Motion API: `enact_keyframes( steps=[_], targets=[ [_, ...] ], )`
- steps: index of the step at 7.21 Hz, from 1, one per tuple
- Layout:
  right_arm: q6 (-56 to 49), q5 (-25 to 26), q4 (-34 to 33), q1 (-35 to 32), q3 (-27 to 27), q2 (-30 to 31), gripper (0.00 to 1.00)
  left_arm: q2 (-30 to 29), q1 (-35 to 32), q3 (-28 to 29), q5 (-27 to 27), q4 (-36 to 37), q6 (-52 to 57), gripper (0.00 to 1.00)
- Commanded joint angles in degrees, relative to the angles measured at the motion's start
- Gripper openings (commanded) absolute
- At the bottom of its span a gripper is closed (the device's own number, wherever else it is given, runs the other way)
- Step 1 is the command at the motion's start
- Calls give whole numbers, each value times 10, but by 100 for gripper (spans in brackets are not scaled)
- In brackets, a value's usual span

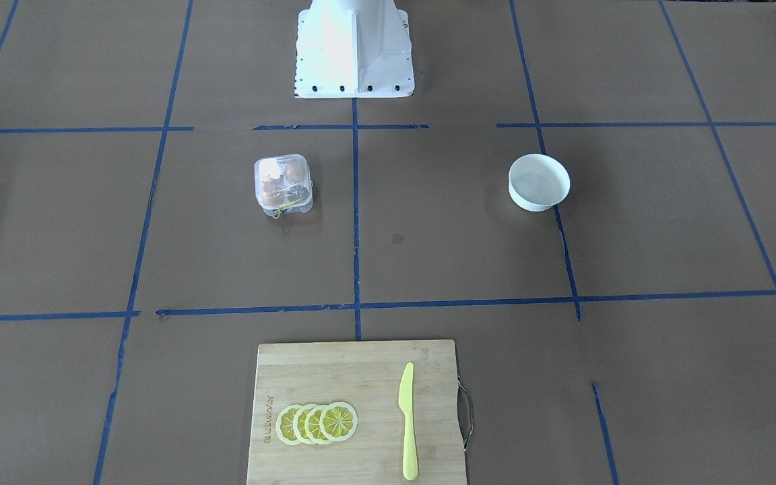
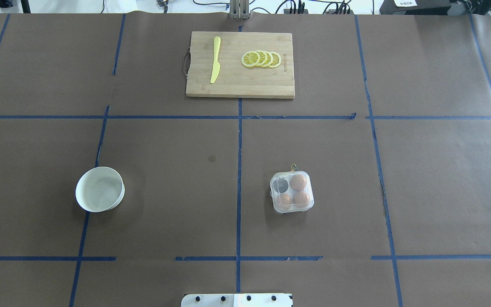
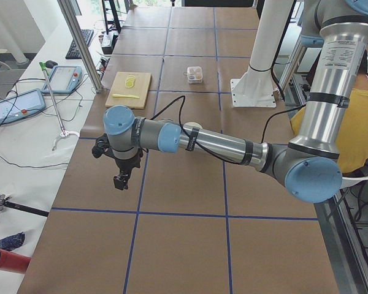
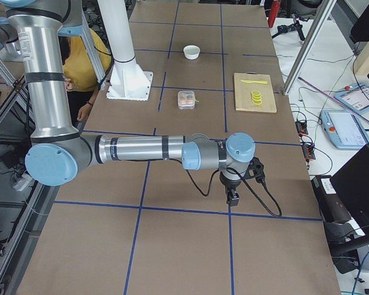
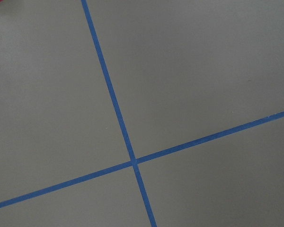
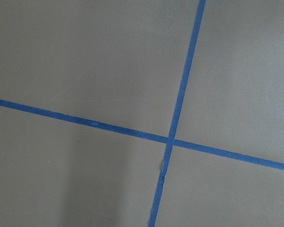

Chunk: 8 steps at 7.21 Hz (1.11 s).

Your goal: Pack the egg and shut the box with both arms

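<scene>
The clear box stands right of the table's middle line; it also shows in the front-facing view. Its lid appears to lie down over the cells. Three orange-brown eggs sit in its cells, one of them an egg at the far right; the far left cell looks dark and empty. A yellow string sticks out at its far side. My left gripper hangs over bare table far off to the left. My right gripper hangs far off to the right. I cannot tell whether either is open or shut.
A white bowl stands left of centre and looks empty. A wooden cutting board lies at the far edge with a yellow knife and lemon slices. The white base pedestal stands at the near edge.
</scene>
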<state>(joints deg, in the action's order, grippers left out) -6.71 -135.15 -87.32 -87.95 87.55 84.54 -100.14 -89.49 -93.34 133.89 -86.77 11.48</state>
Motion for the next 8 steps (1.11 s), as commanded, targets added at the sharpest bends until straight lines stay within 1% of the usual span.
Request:
enact_keyframes(
  steps=[1, 3, 4, 6, 7, 8],
  targets=[
    [0, 0, 22, 1, -15, 8, 100, 0, 0, -17, -3, -10, 0, 100],
    [-1, -5, 22, 0, -8, 10, 100, 5, -2, -22, -3, -7, 2, 100],
    [-2, -8, 23, 1, -8, 24, 100, 4, -1, -22, -4, -7, 2, 100],
    [0, -33, 24, 1, -15, 20, 100, 5, -1, -31, -4, -5, 3, 100],
    [-1, -32, 27, 1, -12, 21, 100, 23, -1, -42, -4, -5, 3, 100],
    [0, -29, 27, 1, -12, 25, 100, 28, 0, -41, -4, -5, 3, 100]
  ],
)
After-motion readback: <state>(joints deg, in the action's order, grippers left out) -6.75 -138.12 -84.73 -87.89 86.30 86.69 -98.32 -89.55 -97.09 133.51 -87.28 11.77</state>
